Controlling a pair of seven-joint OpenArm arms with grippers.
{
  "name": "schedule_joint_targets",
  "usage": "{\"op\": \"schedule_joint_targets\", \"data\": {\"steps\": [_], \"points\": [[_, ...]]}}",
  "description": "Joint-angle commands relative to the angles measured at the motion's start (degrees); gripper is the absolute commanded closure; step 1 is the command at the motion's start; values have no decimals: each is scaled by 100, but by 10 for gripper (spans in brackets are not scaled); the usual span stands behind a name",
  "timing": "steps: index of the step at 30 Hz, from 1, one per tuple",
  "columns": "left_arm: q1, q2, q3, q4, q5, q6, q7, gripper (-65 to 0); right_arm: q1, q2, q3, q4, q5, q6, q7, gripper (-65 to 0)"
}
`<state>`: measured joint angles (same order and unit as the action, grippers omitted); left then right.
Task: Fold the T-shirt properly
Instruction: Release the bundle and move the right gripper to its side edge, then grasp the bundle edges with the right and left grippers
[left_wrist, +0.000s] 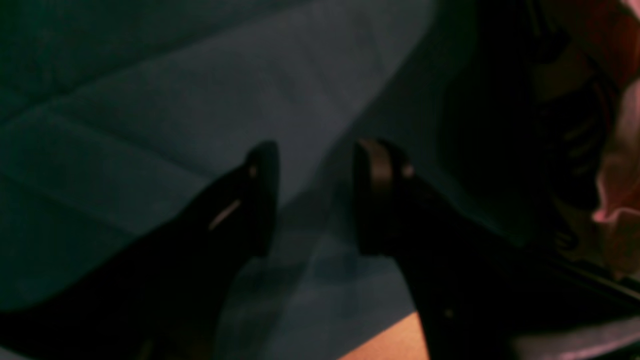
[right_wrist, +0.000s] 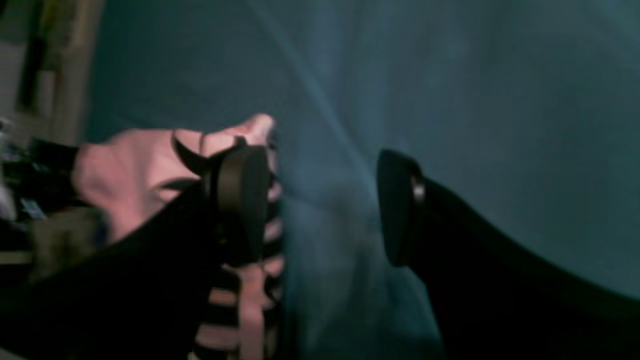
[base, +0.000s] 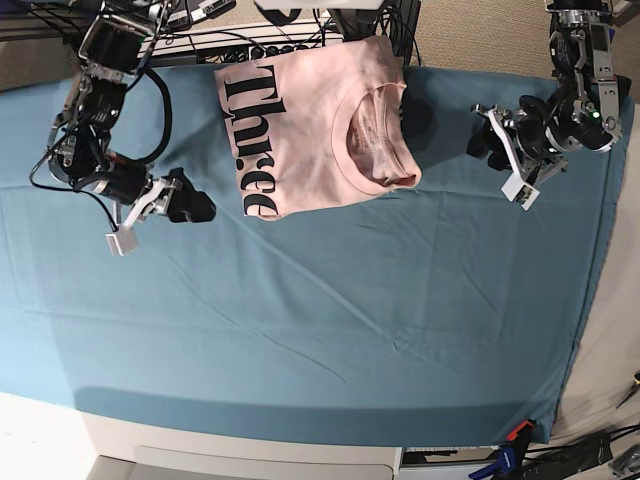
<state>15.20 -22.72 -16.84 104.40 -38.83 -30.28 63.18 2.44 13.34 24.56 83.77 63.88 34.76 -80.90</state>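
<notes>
Showing in left wrist view: left gripper (left_wrist: 315, 197) fingers parted, empty, over teal cloth sheet (left_wrist: 150, 125); pale pink cotton T-shirt (left_wrist: 620, 200) at right edge, apart. Right wrist view: right gripper (right_wrist: 325, 205) fingers wide apart, holding nothing; shirt's black lettering behind one finger. Base view: folded shirt (base: 310, 120) lies at bench's far edge, between both arms, collar toward left arm.

**Bright overhead view, two dim and blurred wrist views**

The base view is evenly lit and sharp, with short soft shadows under the arms on the teal cloth sheet (base: 320, 320) and slight bowing toward the edges. Both wrist views are dark, murky and smeared. The left gripper (left_wrist: 315, 197) and right gripper (right_wrist: 325, 207) show as near-black silhouettes; the T-shirt (right_wrist: 130, 170) is soft-focused pink.
</notes>
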Motion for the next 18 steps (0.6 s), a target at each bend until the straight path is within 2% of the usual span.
{"op": "schedule_joint_targets", "data": {"steps": [1, 6, 8, 13, 18], "points": [[-42, -76, -28, 103, -76, -11, -90, -258, 153, 96, 24, -33, 223, 39, 90, -346], [-42, -76, -26, 101, -85, -7, -109, -258, 365, 96, -144, -361, 293, 35, 90, -346], [-42, -76, -28, 98, -83, 146, -114, -259, 376, 94, -407, -398, 247, 33, 90, -346], [-42, -76, -28, 98, -83, 164, -109, -259, 393, 57, -1200, -396, 83, -68, 90, -346], [-7, -76, -28, 98, -83, 164, -116, -259, 442, 46, -1193, -396, 20, -94, 90, -345]]}}
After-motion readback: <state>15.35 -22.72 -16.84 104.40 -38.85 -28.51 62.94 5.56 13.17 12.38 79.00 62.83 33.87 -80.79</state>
